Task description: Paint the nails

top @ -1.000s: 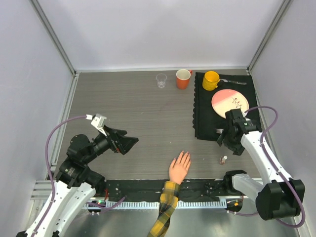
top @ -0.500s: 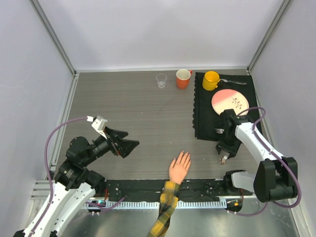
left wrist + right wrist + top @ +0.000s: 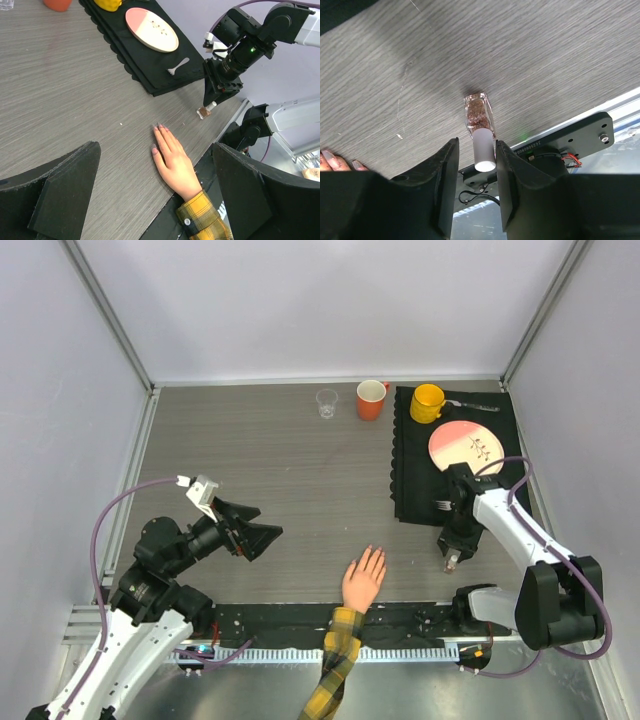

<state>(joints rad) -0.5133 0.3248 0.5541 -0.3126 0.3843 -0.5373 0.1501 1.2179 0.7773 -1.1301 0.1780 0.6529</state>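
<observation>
White-capped polish bottle (image 3: pixel 479 114) stands on the counter (image 3: pixel 280 450), right end effector (image 3: pixel 477 150) closing around it, apparently to lift; left end effector (image 3: pixel 268 532) gapes near the hand (image 3: pixel 364 578).

- Left arm (image 3: pixel 150 580) — links were white-shelled, joints black; a mauve cable (image 3: pixel 150 480) looped off the wrist.
- Right arm (image 3: pixel 510 530) — matched in white and black; a green light (image 3: pixel 248 50) glowed at the wrist.
- Left gripper (image 3: pixel 265 530) — fingers were black wedges.
- Right gripper (image 3: pixel 476 150) — fingers were black, smoothly moulded.
</observation>
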